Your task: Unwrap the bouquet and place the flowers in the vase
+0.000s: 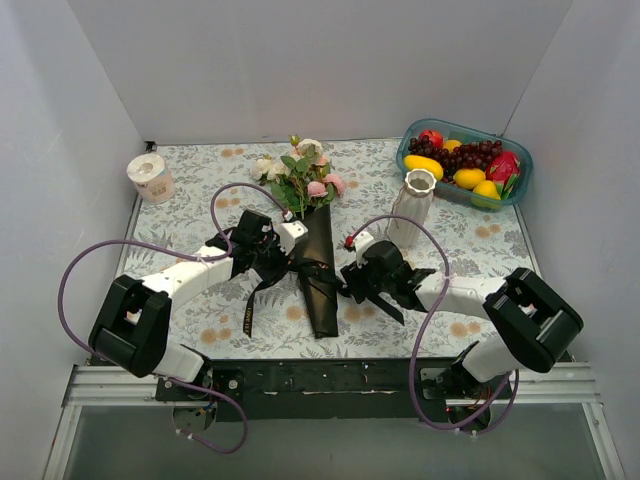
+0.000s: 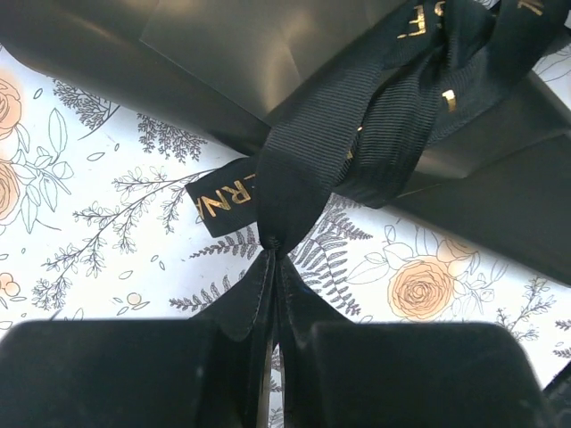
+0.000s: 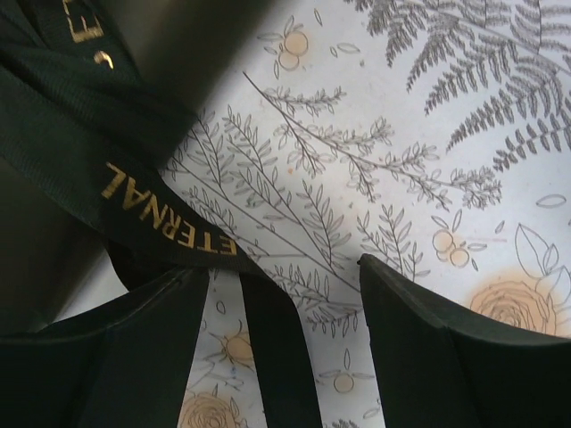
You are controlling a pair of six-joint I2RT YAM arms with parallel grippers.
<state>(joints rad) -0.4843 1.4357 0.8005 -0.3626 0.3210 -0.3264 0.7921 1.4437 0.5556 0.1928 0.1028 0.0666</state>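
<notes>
Left gripper: fingers fully closed, pinching a fold of the black ribbon just left of the wrap.
Right gripper: jaws wide apart, low over the tablecloth. A gold-lettered ribbon tail lies flat between the fingers, not gripped.
Bouquet: lying at the centre of the table, black wrapping paper on, narrow end toward the near edge, flowers toward the far edge.
Vase: upright, right of the blooms, apart from them.
Teal fruit tray: far right corner.
Paper roll: far left corner.
</notes>
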